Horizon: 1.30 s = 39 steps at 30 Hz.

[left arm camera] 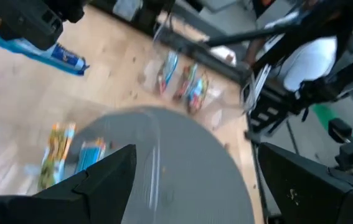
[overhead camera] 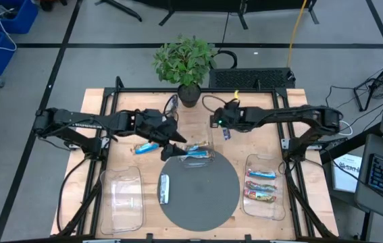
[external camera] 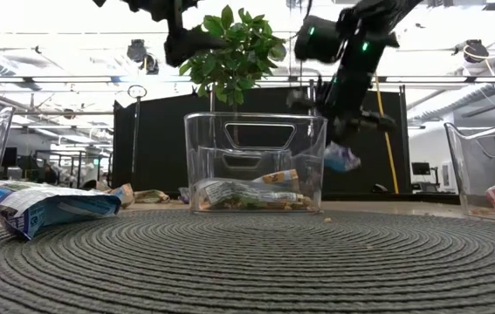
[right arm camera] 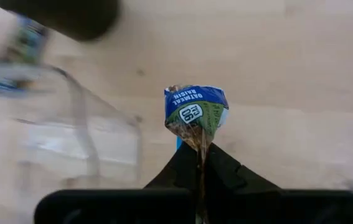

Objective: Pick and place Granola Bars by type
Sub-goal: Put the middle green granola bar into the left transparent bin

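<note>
At upper centre of the high view, the right end effector [right arm camera: 200, 163] pinches a blue granola bar [right arm camera: 195, 114] above the tabletop [overhead camera: 259, 145]. Lower right, a clear tray [overhead camera: 263, 210] holds seemingly three bars. The left end effector [overhead camera: 169, 145] hangs open mid-frame.

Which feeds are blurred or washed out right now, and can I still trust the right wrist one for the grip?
Left wrist view: motion-smeared; grey round mat and wrappers soft. Low view: bright ceiling glare above, arms dark against it. Right wrist view: sharp at centre; right gripper shut on the blue-and-green wrapped granola bar, the clear plastic tray blurred. High view: even light.
</note>
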Each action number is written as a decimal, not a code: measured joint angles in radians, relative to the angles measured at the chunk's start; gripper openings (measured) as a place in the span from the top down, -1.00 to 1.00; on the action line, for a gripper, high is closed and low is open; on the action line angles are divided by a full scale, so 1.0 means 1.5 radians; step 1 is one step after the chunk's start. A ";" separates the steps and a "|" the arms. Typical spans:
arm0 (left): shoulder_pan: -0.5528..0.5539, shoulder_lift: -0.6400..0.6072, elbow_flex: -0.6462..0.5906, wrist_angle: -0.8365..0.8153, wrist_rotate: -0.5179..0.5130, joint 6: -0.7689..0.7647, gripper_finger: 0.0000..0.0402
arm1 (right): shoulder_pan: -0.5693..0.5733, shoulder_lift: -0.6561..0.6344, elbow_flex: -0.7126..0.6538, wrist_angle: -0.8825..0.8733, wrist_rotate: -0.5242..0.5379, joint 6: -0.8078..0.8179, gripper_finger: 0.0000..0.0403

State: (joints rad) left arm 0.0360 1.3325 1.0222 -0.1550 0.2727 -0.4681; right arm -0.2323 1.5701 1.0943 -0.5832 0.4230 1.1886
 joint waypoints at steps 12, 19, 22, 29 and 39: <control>0.036 -0.018 0.000 0.184 -0.002 0.001 -0.69 | 0.007 -0.196 0.000 0.059 0.033 -0.143 1.00; 0.061 -0.087 0.000 0.266 -0.079 0.015 -0.69 | 0.039 -0.286 0.001 0.198 0.032 -0.278 1.00; 0.069 -0.121 0.000 0.264 -0.100 0.021 -0.69 | 0.052 -0.313 0.002 0.240 0.032 -0.314 1.00; 0.072 -0.198 0.001 0.260 -0.150 0.051 -0.69 | 0.098 -0.332 0.056 0.308 -0.009 -0.423 1.00; 0.036 -0.239 0.072 0.130 -0.188 0.114 -0.69 | 0.181 -0.275 0.233 0.307 -0.076 -0.553 1.00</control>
State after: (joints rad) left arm 0.0906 0.9738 1.1295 0.0396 -0.0095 -0.2969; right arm 0.0387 1.1575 1.4433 -0.1224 0.3092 0.3587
